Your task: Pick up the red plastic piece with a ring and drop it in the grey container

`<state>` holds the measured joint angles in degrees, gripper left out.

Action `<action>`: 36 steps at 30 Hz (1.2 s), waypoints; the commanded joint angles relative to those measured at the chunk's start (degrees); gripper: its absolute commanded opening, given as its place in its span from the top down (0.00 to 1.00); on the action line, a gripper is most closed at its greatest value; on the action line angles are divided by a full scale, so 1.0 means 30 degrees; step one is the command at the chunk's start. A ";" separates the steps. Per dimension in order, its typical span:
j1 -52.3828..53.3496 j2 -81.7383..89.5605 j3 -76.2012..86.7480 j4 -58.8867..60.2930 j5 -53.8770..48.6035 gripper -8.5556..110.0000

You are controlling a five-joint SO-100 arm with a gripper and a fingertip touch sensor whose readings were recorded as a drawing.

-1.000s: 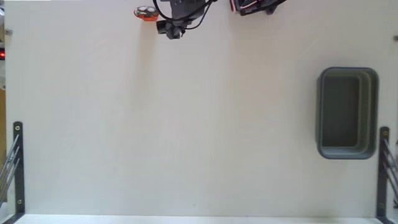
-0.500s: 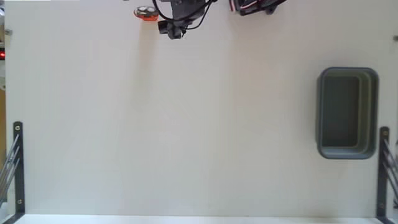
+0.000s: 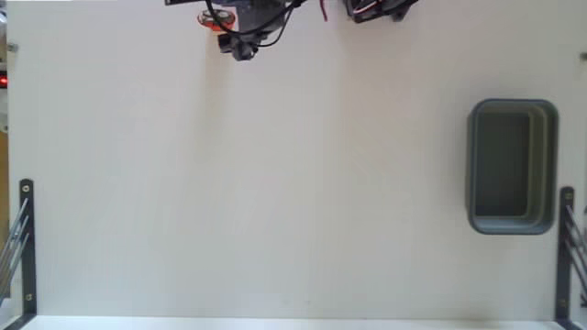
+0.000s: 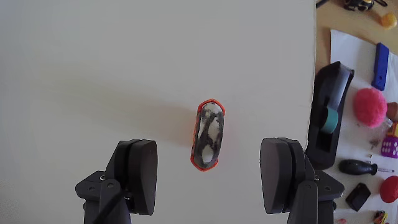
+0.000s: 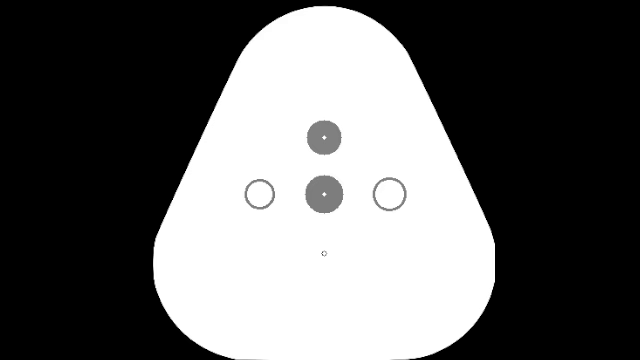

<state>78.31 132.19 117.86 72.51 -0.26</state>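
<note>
Your arm has swung left along the surface's far edge: the fingers, spread wide, now straddle the red piece without touching. Descend and close; the grey container sits far right.

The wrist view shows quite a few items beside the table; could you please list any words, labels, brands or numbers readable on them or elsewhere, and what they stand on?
No readable text in either view.
Purple die: pale pips, no numerals.
Blue block, black tape dispenser, screwdriver: no label legible.
Red plastic piece with a ring: mottled grey inside, no lettering.
Grey container: no marking visible.
</note>
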 commanded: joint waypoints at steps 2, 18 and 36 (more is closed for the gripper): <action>0.0444 -0.0253 -0.0766 -0.0749 0.0088 0.00; 0.0444 -0.0357 -0.0797 -0.0821 0.0088 0.00; 0.0444 -0.0002 0.0614 -0.1877 0.0088 0.00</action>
<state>78.31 130.08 119.36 68.29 -0.26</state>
